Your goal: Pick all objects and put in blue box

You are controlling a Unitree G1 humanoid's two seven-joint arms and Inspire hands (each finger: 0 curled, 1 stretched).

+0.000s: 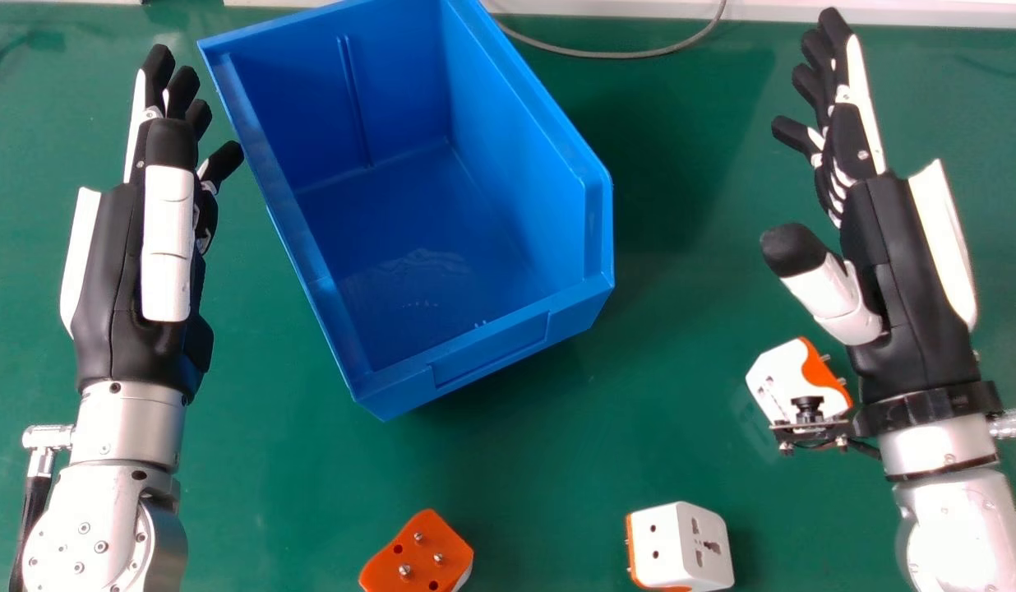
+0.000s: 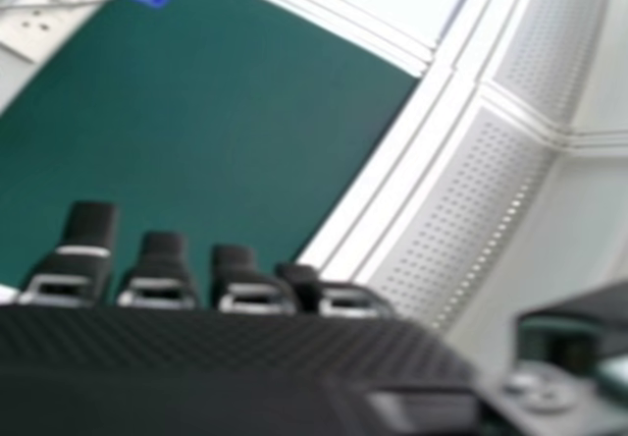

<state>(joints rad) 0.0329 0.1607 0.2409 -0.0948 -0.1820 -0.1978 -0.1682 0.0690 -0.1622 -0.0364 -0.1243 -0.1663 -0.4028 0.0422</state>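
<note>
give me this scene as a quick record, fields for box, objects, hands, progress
box: blue box, standing on the green table, nothing inside
objects: three plug adapters outside the box; orange-faced adapter with pins up, white adapter right of it, third adapter by the right wrist
left robot hand: open, left of the box
right robot hand: open, holding nothing
progress: no adapter boxed yet

Free lane over bare green table (image 1: 689,329) between blue box (image 1: 475,362) and right hand (image 1: 902,271). Narrow gap box to left hand (image 1: 138,255); box wall blocks sideways passage. Box open on top, interior empty. Near edge: orange plug (image 1: 417,555) and white adapter (image 1: 681,547), passable between.
</note>
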